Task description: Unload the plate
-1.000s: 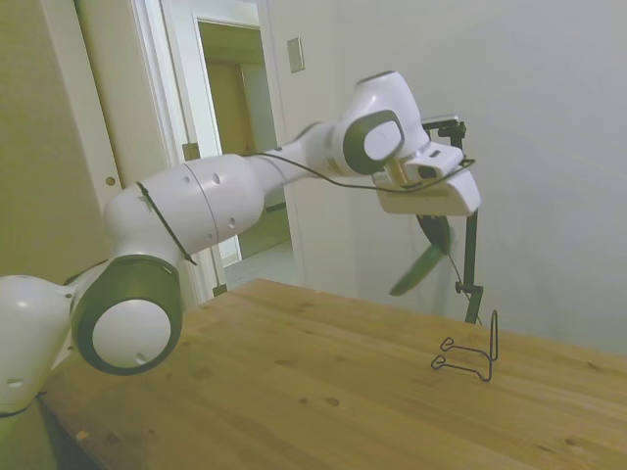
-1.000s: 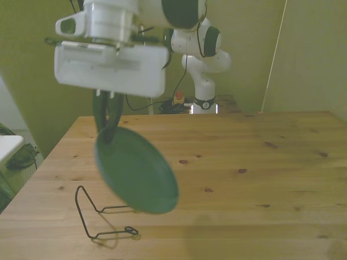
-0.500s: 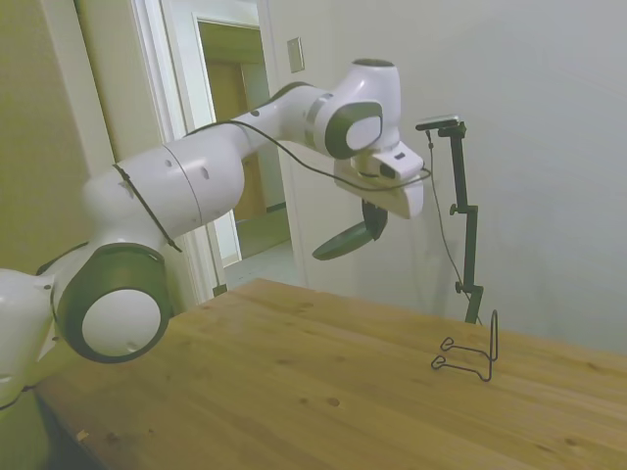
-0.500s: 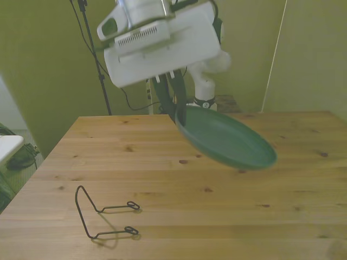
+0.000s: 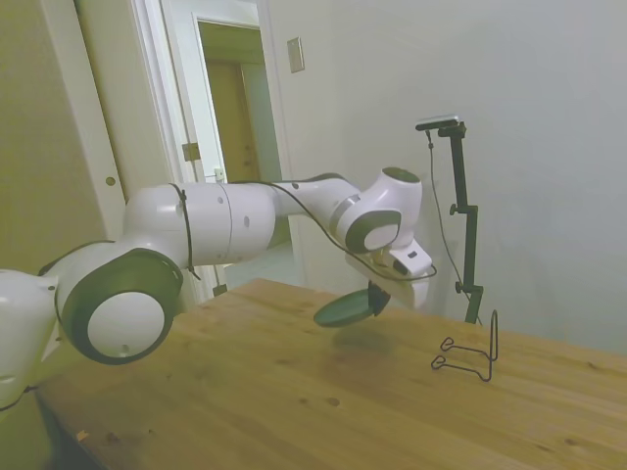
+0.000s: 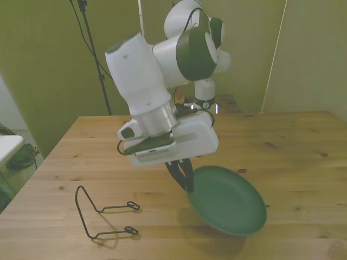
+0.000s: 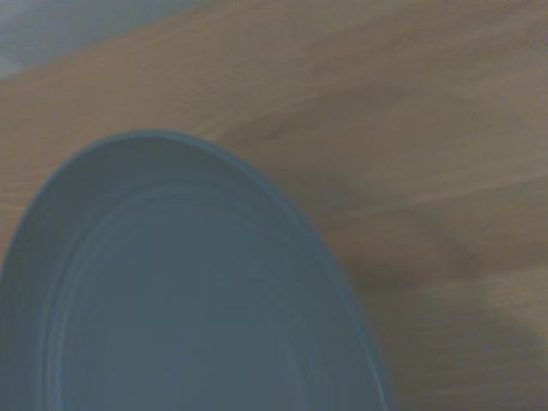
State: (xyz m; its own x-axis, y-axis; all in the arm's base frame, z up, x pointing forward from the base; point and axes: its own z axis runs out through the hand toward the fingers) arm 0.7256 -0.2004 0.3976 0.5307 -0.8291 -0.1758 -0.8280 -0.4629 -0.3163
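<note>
Seen from the side, the white arm's gripper [image 5: 376, 297] pinches the rim of the dark green plate [image 5: 343, 310], holding it nearly level just above the wooden table [image 5: 294, 392], well left of the black wire stand [image 5: 472, 354]. In the front view, the gripper [image 6: 183, 176] clamps the plate [image 6: 227, 200] by its edge, low over the table [image 6: 293, 162], with the wire stand [image 6: 103, 214] apart at the front view's left. The wrist view shows the plate [image 7: 180, 300] blurred against the table [image 7: 411, 137].
</note>
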